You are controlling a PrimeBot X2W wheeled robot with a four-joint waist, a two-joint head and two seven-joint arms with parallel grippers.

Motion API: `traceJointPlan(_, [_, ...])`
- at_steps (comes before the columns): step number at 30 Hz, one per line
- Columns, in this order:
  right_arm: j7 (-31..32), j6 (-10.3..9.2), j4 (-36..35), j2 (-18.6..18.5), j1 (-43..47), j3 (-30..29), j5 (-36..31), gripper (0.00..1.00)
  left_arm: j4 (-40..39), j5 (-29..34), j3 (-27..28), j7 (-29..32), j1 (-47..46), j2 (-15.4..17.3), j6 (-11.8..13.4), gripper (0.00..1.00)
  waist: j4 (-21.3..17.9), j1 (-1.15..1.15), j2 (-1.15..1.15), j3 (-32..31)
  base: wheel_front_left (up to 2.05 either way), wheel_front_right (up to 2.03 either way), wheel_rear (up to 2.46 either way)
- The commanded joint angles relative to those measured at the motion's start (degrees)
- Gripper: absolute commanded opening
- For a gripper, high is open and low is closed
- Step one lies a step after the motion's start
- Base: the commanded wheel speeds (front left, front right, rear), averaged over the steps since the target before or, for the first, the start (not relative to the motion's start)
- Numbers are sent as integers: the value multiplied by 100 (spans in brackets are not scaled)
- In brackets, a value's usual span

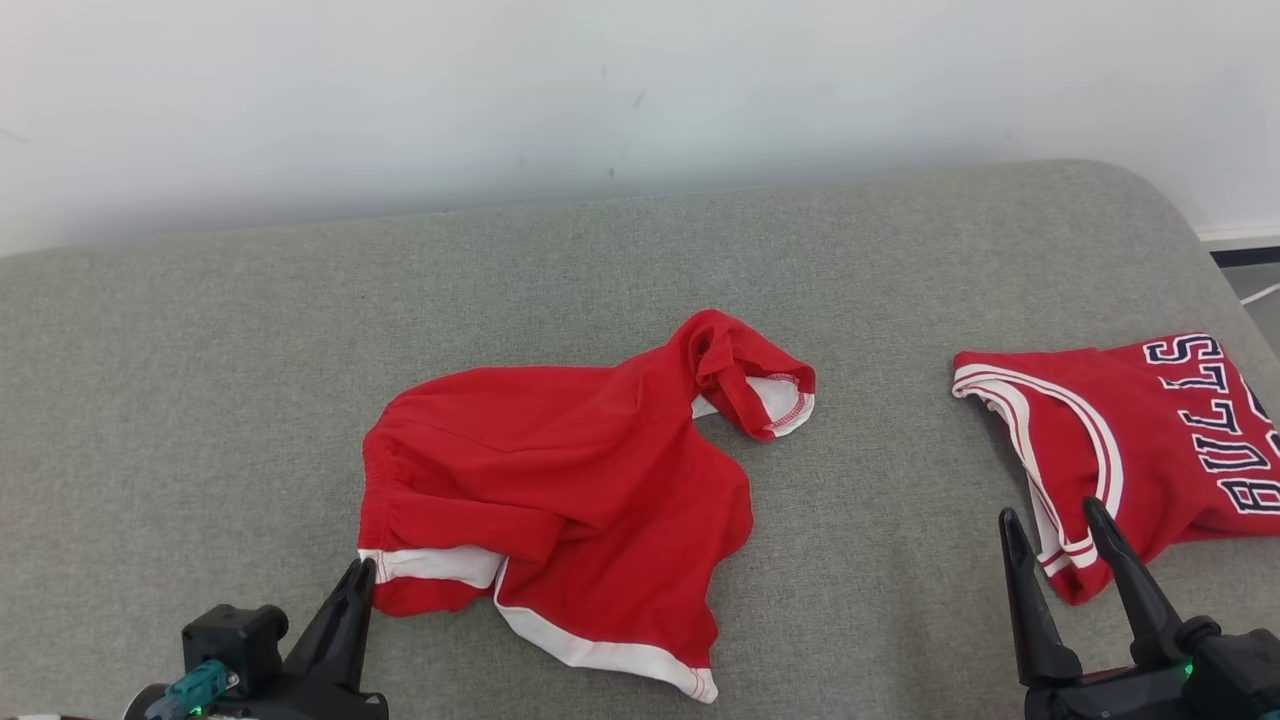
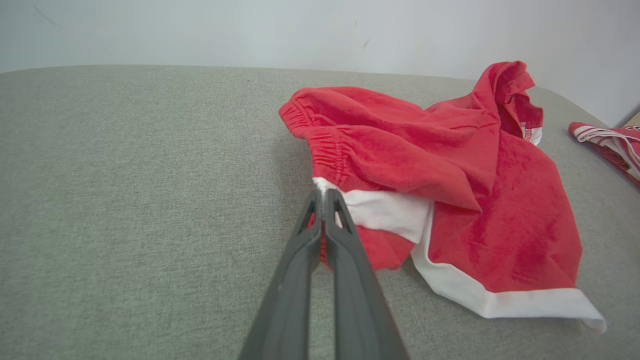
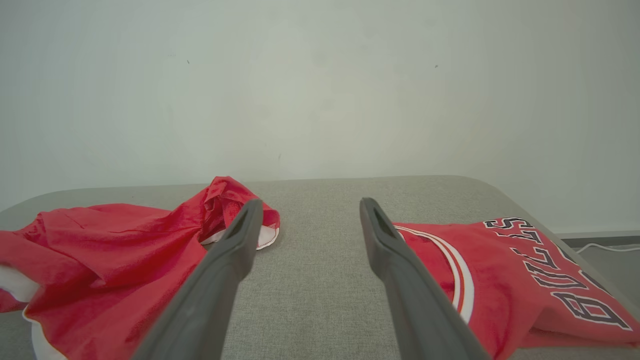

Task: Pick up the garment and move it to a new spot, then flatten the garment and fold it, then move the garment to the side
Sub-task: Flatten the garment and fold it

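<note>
Left wrist view: my left fingers [image 2: 295, 290] clamp the white hem corner of crumpled red shorts [image 2: 450, 175] mid grey fabric-covered desk [image 2: 125, 200], right fingers [image 1: 1132, 575] apart near folded red Bulls jersey [image 1: 1150, 430]; I'd lift slowly, then grab a second corner.

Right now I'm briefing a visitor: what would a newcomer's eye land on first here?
The crumpled red shorts in the middle of the grey cushion, white hem pinched in the shut left jaws. Then the red Bulls jersey at the right, right jaws open near it.
</note>
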Motion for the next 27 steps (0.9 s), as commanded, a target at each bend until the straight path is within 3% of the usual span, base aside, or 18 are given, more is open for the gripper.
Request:
traceJointPlan(1, [6,-6,-15,23,24,8,46,100,15,-15,-5,-7,43,38,18,0,10,1,0,7,0,0,0])
traceJointPlan(9, [123,-6,79,-163,-170,380,95,100,-22,0,-28,10,-99,63,25,0,30,1,0,123,0,0,0])
traceJointPlan(13, [401,-6,291,-376,-324,959,198,100,-39,18,-35,-1,-164,54,33,0,55,1,0,231,0,0,0])
traceJointPlan(21, [1295,-6,897,-1034,-757,2843,1016,100,42,40,-109,-62,-369,-37,-6,0,228,1,0,480,0,0,0])
traceJointPlan(27, [1441,-6,1161,-1309,-1323,3666,1391,100,122,42,-154,-127,-488,-102,-12,0,318,1,0,660,0,0,0])
